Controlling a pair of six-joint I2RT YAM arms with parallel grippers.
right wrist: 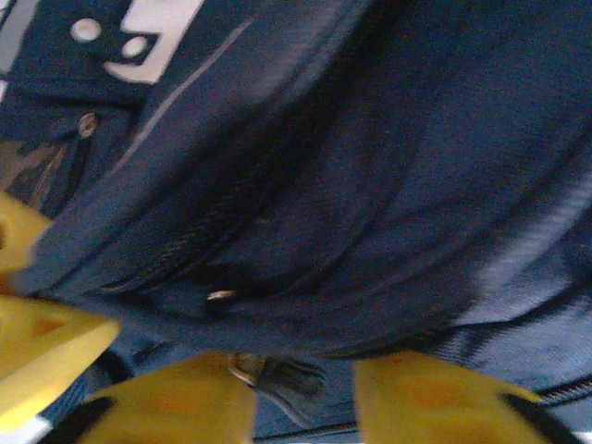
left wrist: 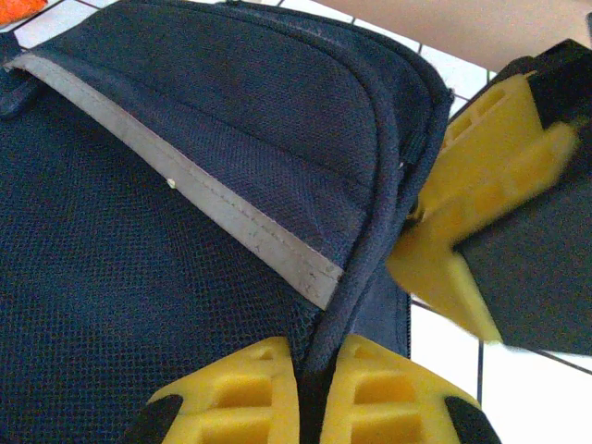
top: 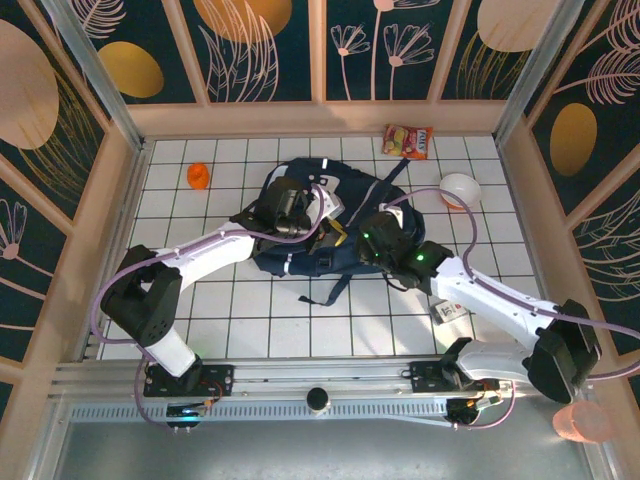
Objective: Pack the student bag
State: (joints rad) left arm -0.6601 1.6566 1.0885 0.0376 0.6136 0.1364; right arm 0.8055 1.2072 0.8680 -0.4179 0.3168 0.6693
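The student bag point(top: 330, 200) lies flat in the middle of the white tiled table, navy with a white patch and a grey trim strip point(left wrist: 185, 180). My left gripper point(left wrist: 319, 356) is shut on a rolled navy edge of the bag, pinched between its yellow fingers; from above it point(top: 322, 222) sits over the bag's middle. My right gripper point(right wrist: 305, 388) presses close against the bag from the right point(top: 352, 238). Its yellow jaws stand apart, with a small dark zip pull point(right wrist: 287, 379) lying in the gap against the left finger. One right finger point(left wrist: 481, 203) shows beside the bag's edge.
A red snack packet point(top: 408, 141) lies at the back right, a white bowl point(top: 459, 190) to the bag's right, a small orange object point(top: 198, 176) at the back left. A white card point(top: 450, 311) rests by the right arm. Wooden walls ring the table.
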